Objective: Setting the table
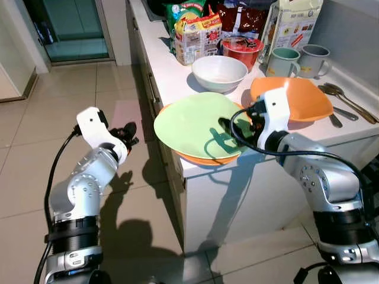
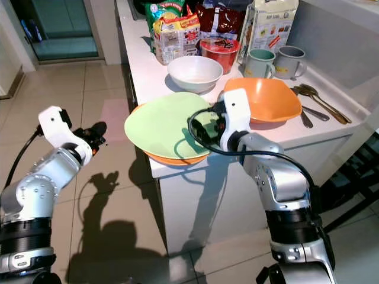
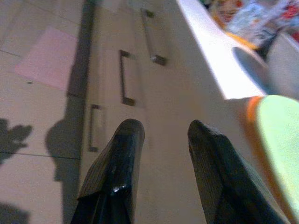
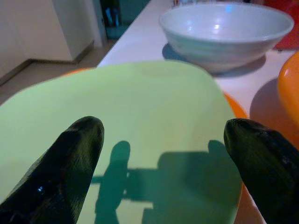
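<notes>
We find the right gripper (image 4: 163, 154) spread wide over the green plate (image 1: 195, 124), stacked on an orange plate (image 1: 204, 160) at the counter's (image 1: 172, 77) frame-centre corner, evidently lining up a grasp; the left gripper (image 3: 163, 144), parted, moves at left.

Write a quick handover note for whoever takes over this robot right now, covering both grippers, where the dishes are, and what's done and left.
Right gripper: open, hovering over the green plate, holding nothing.
Left gripper: open, empty, off the counter's edge, facing the cabinet fronts.
Green plate sits on an orange plate at the counter's front corner, overhanging. White bowl behind it, orange bowl, two mugs, spoons to the right.
Done: nothing laid out yet.
Left: grasp plates, set places.
</notes>
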Controlling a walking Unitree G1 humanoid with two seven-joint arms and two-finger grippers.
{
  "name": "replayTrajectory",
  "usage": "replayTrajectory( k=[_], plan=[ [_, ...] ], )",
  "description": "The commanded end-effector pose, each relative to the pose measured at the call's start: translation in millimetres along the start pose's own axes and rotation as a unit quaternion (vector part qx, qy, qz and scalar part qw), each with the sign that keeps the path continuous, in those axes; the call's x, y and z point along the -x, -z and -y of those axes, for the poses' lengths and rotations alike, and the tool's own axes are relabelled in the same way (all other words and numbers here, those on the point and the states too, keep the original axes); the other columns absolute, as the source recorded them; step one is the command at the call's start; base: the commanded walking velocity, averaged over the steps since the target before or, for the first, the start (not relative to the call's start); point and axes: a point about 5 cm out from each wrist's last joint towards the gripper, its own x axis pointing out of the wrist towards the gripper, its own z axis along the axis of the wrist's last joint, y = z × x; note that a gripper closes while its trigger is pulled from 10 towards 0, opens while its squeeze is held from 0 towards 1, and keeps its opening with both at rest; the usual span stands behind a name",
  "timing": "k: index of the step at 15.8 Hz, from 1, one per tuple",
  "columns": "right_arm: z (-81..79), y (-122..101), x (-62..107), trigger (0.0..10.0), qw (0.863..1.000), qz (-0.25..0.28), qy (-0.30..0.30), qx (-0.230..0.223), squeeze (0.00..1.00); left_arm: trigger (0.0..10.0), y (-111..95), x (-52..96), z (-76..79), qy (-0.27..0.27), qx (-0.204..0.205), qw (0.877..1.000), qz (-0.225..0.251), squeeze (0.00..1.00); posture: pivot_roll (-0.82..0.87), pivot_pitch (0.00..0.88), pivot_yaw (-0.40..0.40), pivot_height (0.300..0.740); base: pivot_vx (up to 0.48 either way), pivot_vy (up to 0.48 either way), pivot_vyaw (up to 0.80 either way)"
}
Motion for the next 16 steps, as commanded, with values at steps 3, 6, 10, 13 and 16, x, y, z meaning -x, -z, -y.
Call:
replayTrajectory(
  k=[3, 6, 10, 13, 16],
  plan=[
    [5.3, 1.2, -12.7, 10.0, 1.000, 0.013, 0.013, 0.010, 0.00, 10.0, 15.7, -10.8, -16.5, -0.078, -0.046, 0.996, -0.001, 0.00, 0.01, 0.000, -0.003, 0.740, 0.000, 0.000, 0.00],
    [2.4, 4.7, -24.8, 10.0, 1.000, 0.010, 0.003, 0.028, 0.00, 10.0, 21.3, -16.2, -2.5, -0.050, -0.076, 0.996, -0.002, 0.00, 0.01, 0.000, -0.005, 0.740, 0.000, 0.000, 0.00],
    [-5.9, 14.9, -43.8, 10.0, 0.998, -0.010, -0.018, 0.057, 0.00, 10.0, 21.1, -23.6, 20.9, -0.005, -0.118, 0.993, 0.014, 0.00, 0.02, 0.000, -0.005, 0.740, 0.000, 0.000, 0.00],
    [-2.5, 28.5, -50.0, 10.0, 0.995, -0.044, 0.004, 0.090, 0.00, 10.0, 24.5, -23.8, 31.6, 0.021, -0.165, 0.986, 0.013, 0.00, 0.02, 0.000, -0.009, 0.740, 0.000, 0.000, 0.00],
    [-0.6, 34.8, -52.4, 10.0, 0.995, -0.052, 0.001, 0.087, 0.00, 10.0, 27.9, -23.2, 44.6, 0.044, -0.207, 0.977, 0.019, 0.00, 0.02, 0.000, -0.008, 0.740, 0.000, 0.000, 0.00]
  ],
)
